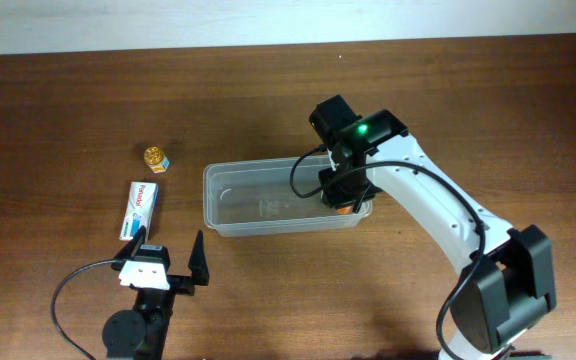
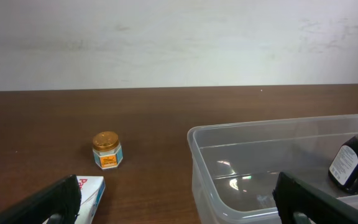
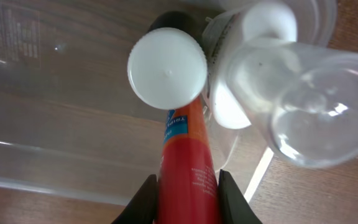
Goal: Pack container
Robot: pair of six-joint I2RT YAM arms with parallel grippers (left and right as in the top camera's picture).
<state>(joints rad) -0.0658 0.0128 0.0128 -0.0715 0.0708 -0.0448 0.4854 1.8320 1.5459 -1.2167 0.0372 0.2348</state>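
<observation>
The clear plastic container (image 1: 230, 196) sits mid-table. My right gripper (image 1: 344, 192) hangs over its right end, shut on a red tube (image 3: 187, 165) that points down into the container (image 3: 55, 93). A round white cap (image 3: 167, 68) shows at the tube's far end, with something dark just behind it. A dark bottle with a white cap (image 2: 355, 163) stands in the container's right end (image 2: 229, 134). My left gripper (image 1: 168, 262) is open and empty near the front edge, short of the container; its fingers (image 2: 179, 208) frame the left wrist view.
A white and blue box (image 1: 142, 208) lies left of the container, also in the left wrist view (image 2: 91, 188). A small gold-lidded jar (image 1: 156, 158) stands behind it (image 2: 107, 150). A clear and white bottle (image 3: 303, 99) sits at the container's right corner.
</observation>
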